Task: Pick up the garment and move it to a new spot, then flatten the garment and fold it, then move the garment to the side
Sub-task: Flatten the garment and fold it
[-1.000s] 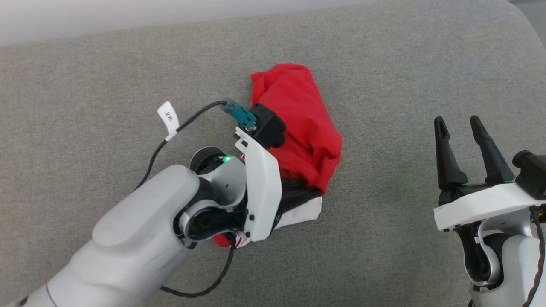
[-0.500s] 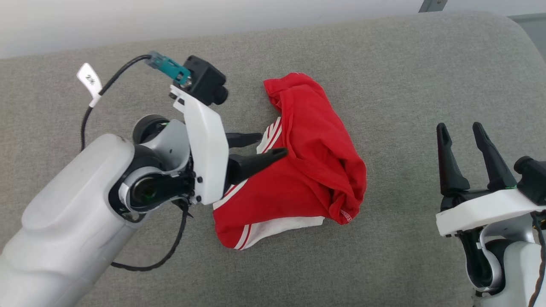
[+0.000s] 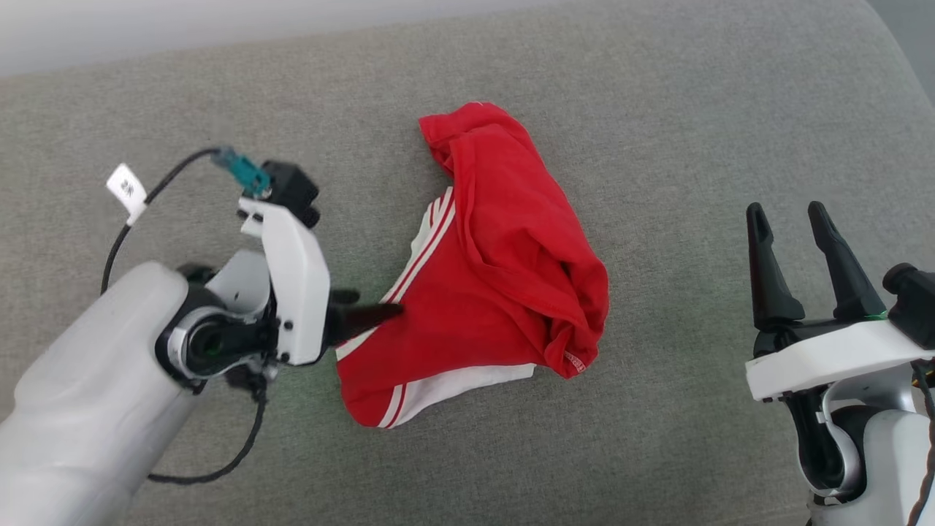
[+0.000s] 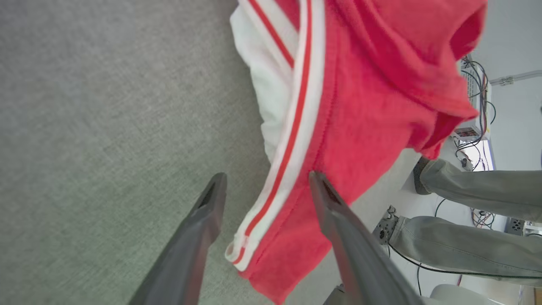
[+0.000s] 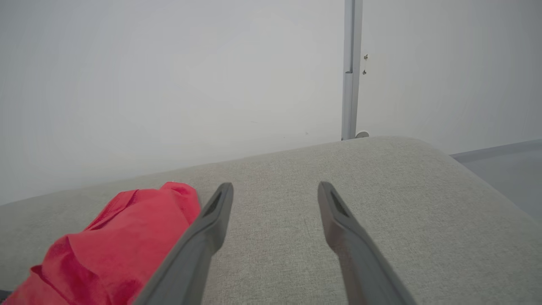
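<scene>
The garment (image 3: pixel 504 270) is a red jersey with white panels and red-and-white striped trim, lying crumpled on the grey upholstered surface (image 3: pixel 694 109). My left gripper (image 3: pixel 372 307) is at its left edge, open, fingers pointing right. In the left wrist view the garment (image 4: pixel 364 106) has its striped edge lying between the spread fingers (image 4: pixel 211 199) of the left gripper (image 4: pixel 264 182), with nothing pinched. My right gripper (image 3: pixel 792 219) stands open to the right of the cloth, apart from it. The right wrist view has the right gripper (image 5: pixel 274 188) over bare cushion, the garment (image 5: pixel 110 241) at lower left.
The cushion's back edge meets a white wall (image 5: pixel 169 84) with a grey vertical post (image 5: pixel 350 67). Its right end rounds off toward the floor (image 5: pixel 508 169). A person's legs (image 4: pixel 470 190) and loose cables (image 4: pixel 478 97) are beyond the cushion's edge in the left wrist view.
My left gripper opened, let go of the garment and drew back to the left. The cloth spread out onto the cushion. The right arm stayed put.
</scene>
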### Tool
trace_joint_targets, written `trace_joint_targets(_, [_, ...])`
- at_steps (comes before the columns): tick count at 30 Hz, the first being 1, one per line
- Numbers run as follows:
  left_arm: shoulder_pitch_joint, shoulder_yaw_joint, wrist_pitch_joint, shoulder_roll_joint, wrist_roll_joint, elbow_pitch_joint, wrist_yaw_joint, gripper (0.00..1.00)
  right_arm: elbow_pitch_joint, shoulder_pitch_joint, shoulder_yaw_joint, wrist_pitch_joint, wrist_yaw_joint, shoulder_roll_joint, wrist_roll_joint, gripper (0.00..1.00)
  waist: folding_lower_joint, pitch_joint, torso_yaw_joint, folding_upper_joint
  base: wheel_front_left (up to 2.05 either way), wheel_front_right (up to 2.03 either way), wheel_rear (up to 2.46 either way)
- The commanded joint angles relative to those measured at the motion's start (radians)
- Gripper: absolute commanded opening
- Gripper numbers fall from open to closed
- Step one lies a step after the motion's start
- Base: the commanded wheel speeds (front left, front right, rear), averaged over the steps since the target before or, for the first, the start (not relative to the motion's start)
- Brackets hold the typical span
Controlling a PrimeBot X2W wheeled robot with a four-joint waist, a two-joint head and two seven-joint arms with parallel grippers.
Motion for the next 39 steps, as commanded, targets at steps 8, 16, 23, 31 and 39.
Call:
trace_joint_targets(8, [0.049, -0.026, 0.064, 0.051, -0.009, -0.005, 0.048, 1.00, 0.002, -0.018, -0.010, -0.008, 0.000, 0.001, 0.010, 1.00, 0.0000, 0.015, -0.003, 0.0000, 0.00, 0.00, 0.00])
trace_joint_targets(16, [0.100, -0.048, 0.073, 0.041, -0.019, 0.062, 0.075, 1.00, 0.009, -0.030, -0.001, -0.005, 0.000, 0.001, 0.004, 1.00, 0.0000, 0.017, 0.011, 0.0000, 0.00, 0.00, 0.00])
trace_joint_targets(23, [0.125, -0.022, 0.097, -0.004, -0.094, 0.110, 0.099, 1.00, 0.006, -0.032, -0.006, -0.002, 0.000, 0.001, 0.003, 1.00, 0.0000, 0.017, 0.022, 0.0000, 0.00, 0.00, 0.00])
trace_joint_targets(31, [0.102, 0.003, 0.108, 0.009, -0.120, 0.057, 0.076, 0.00, 0.003, -0.032, -0.011, 0.001, 0.000, 0.001, 0.001, 1.00, 0.0000, 0.011, 0.036, 0.0000, 0.00, 0.00, 0.00])
trace_joint_targets(39, [0.066, 0.071, 0.042, 0.033, -0.138, -0.003, 0.068, 0.00, -0.002, -0.023, -0.024, 0.006, 0.000, 0.001, -0.007, 1.00, 0.0000, -0.008, 0.071, 0.0000, 0.00, 0.00, 0.00])
